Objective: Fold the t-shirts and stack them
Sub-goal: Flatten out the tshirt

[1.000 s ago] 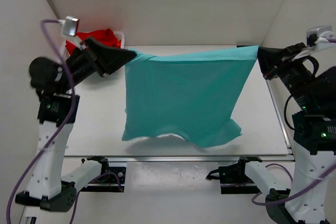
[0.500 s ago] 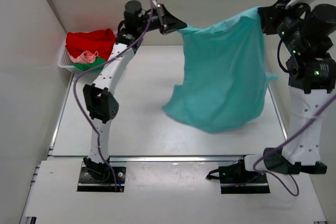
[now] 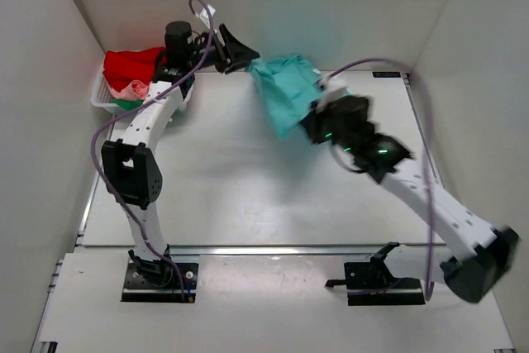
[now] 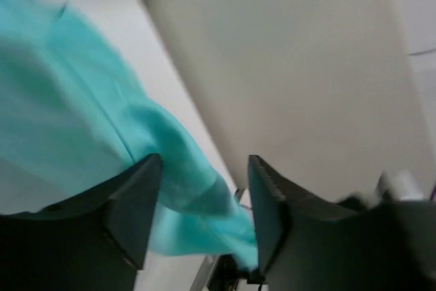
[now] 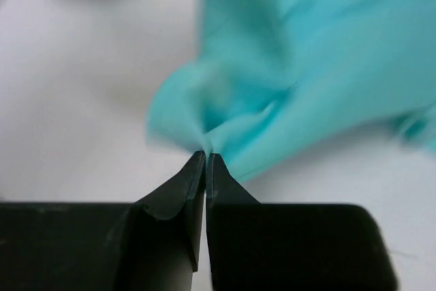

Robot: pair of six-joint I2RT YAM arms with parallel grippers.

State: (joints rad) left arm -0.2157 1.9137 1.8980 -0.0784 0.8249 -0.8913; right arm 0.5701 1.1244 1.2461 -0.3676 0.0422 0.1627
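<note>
The teal t-shirt [image 3: 285, 93] is bunched into a loose, crumpled hang over the far part of the table [image 3: 231, 196]. It is strung between the two grippers rather than spread flat. Its upper end sits at the left gripper [image 3: 248, 63] near the back wall, and its lower end runs down and to the right into the right gripper [image 3: 316, 124].

The right gripper [image 5: 206, 157] has its fingers pressed together, with a small pinch of the teal t-shirt [image 5: 306, 66] caught at the very tips. The rest of the cloth billows away beyond them, blurred.

In the left wrist view, the left gripper [image 4: 204, 168] has its fingers standing well apart, and the teal t-shirt [image 4: 82, 127] trails through the gap between them. The fingers are not closed on it. I cannot tell whether the cloth rests against either one.

Off at the table's far left corner is a white basket [image 3: 97, 102] beside the left arm. In it a red t-shirt [image 3: 128, 64] is heaped on top. A pale pink t-shirt [image 3: 137, 88] peeks out under it, and a strip of green t-shirt [image 3: 124, 105] shows lowest.
</note>
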